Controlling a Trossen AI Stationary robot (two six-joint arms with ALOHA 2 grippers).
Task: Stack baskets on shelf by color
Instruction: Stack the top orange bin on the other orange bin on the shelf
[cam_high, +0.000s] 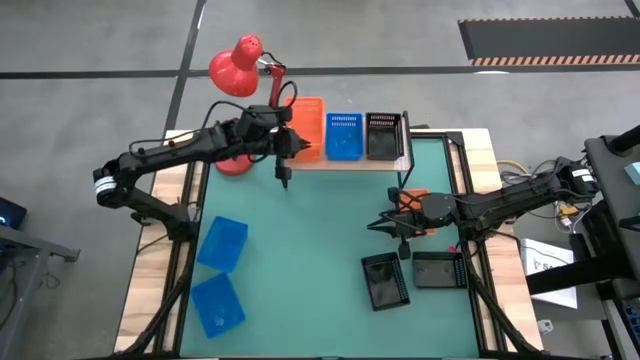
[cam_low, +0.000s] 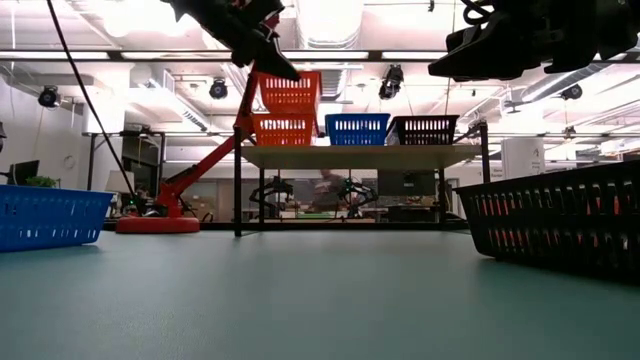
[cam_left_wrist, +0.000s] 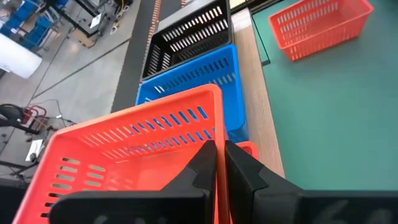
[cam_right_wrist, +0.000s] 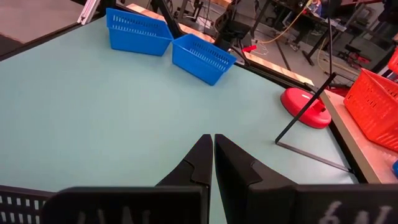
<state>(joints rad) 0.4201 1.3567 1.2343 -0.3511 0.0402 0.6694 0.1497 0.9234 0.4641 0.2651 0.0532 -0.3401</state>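
We see the shelf (cam_high: 350, 163) at 12 o'clock of the green table (cam_high: 320, 230). It carries orange at its 9 o'clock end, one blue basket (cam_high: 343, 135) in the middle and one black basket (cam_high: 383, 135) at the 3 o'clock end. The left gripper (cam_left_wrist: 217, 149) is up at the orange end, fingers pinched tight on the rim wall of an orange basket (cam_left_wrist: 137, 143). In the low view we see that basket raised and tilted right above a second orange basket (cam_low: 282, 130), which sits flat on the shelf. We cannot tell whether the two touch. A third orange basket (cam_left_wrist: 320, 25) lies on the table at about 3 o'clock, partly under the right arm in the high view. The right gripper (cam_right_wrist: 213, 146) hovers near it over bare table, fingers pressed together with nothing between them. Two loose blue baskets (cam_high: 222, 243) (cam_high: 217, 303) sit at 8 o'clock, close together. Two loose black baskets (cam_high: 385, 280) (cam_high: 438, 268) sit side by side at 4 to 5 o'clock. A red lamp (cam_high: 237, 65) stands at 11 o'clock, just beside the shelf's orange end.
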